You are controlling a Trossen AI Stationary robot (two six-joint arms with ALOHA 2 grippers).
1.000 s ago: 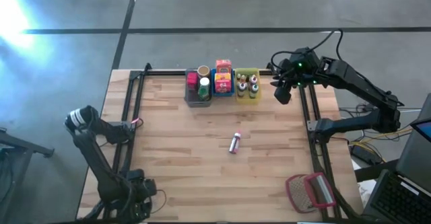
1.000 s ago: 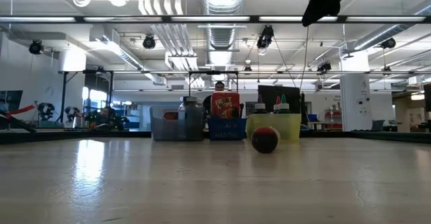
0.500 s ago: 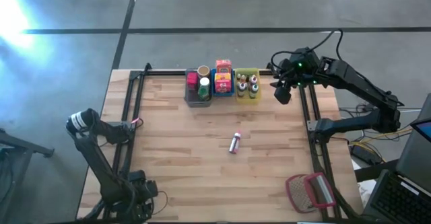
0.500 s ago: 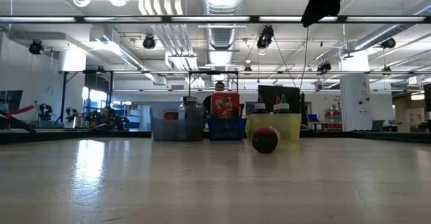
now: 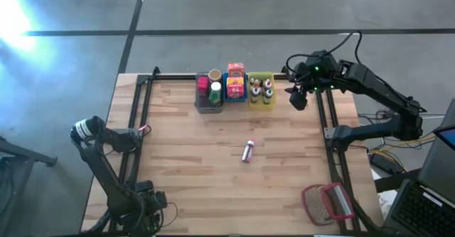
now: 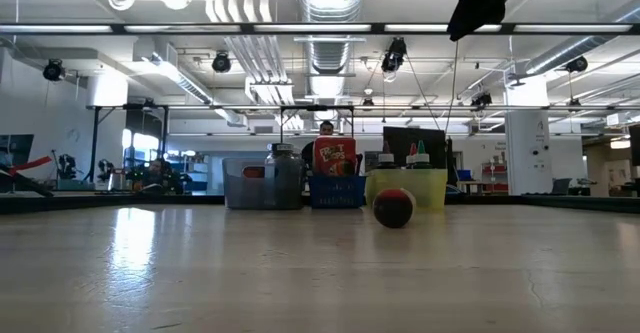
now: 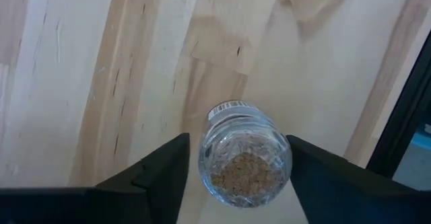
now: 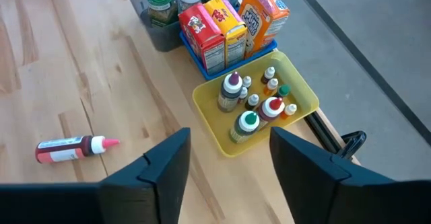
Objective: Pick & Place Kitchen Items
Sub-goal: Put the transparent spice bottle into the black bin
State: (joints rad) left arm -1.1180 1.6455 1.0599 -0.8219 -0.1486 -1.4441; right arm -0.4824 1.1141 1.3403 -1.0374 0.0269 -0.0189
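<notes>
While the right gripper (image 8: 225,177) hangs spread, the left gripper (image 7: 237,158) pinches a jar (image 7: 244,163)

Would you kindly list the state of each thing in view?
Clear jar: between the left end effector fingers; grip unclear.
Right end effector: open, empty, to the right of the yellow bin.
Red bottle: lying on its side.
Yellow bin's small bottles: upright.
Blue bin's cartons: upright.

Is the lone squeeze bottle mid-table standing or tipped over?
Tipped over. The squeeze bottle lies flat on the table, its cap end pointing toward the bins in the right wrist view.
</notes>
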